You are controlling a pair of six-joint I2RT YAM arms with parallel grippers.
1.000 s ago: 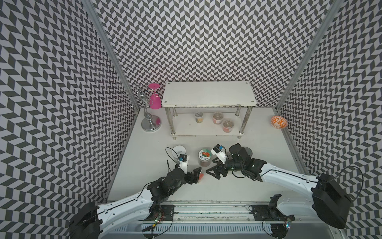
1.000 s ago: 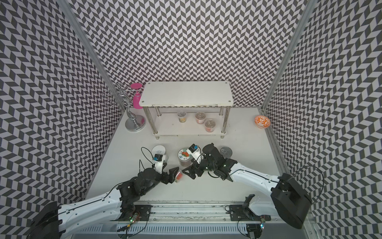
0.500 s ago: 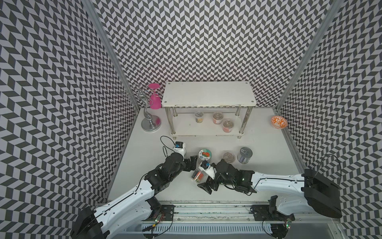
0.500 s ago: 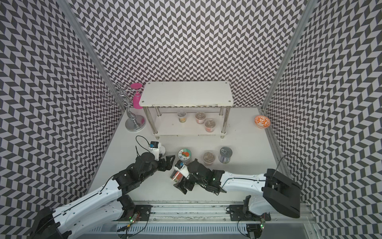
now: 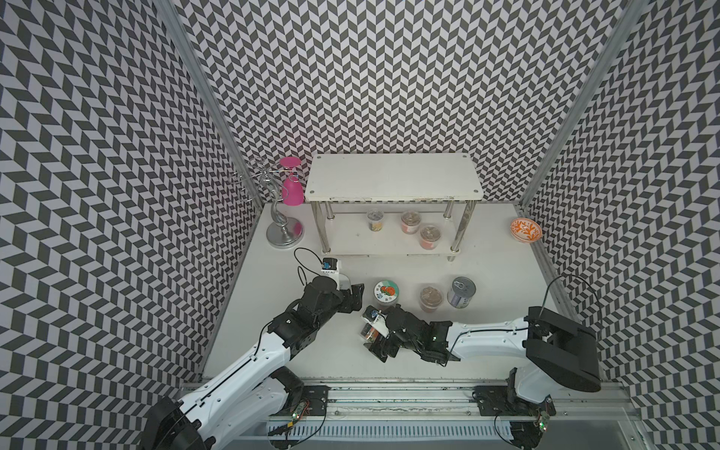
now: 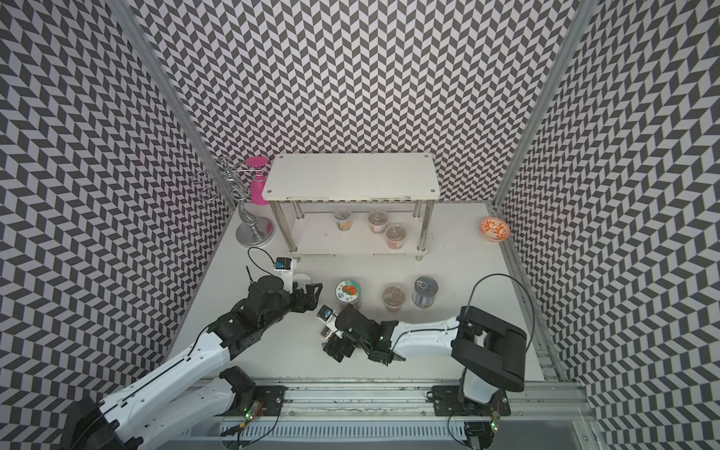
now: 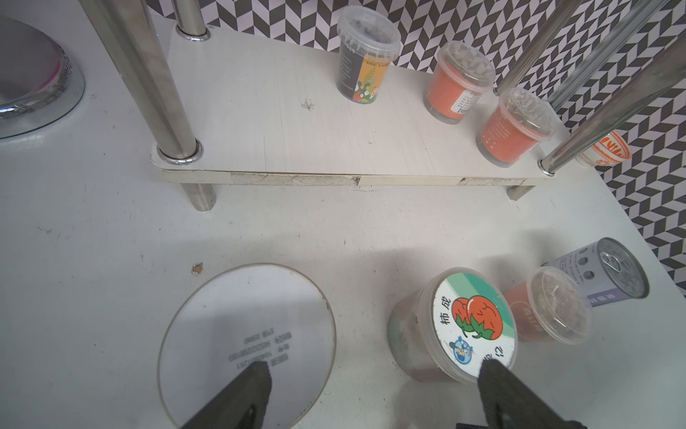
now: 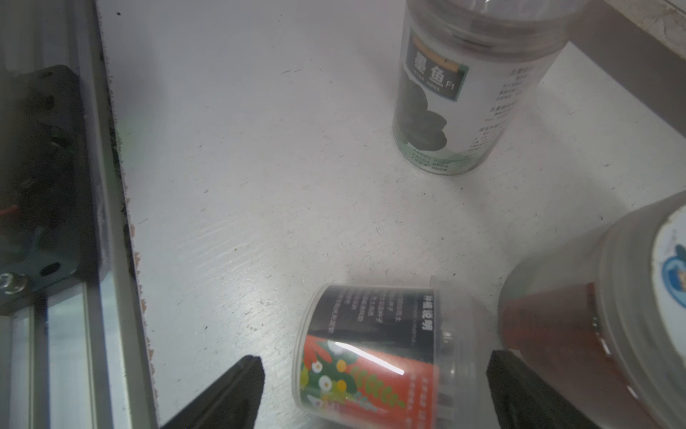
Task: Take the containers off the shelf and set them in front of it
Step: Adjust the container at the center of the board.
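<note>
Right pincer [image 8: 375, 366] back, astride tipped cup [image 8: 371, 349]

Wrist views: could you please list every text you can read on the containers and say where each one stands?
"柿成": lid of the persimmon jar.
"墨鱼": label of the tall jar.
"种植说明": side of the lying cup.
Print on the white lid, other fine print: too small.

bright even overhead light, soft shadows; top views bowed at edges; right wrist view hazy, glare on tipped cup [image 8: 371, 353].
</note>
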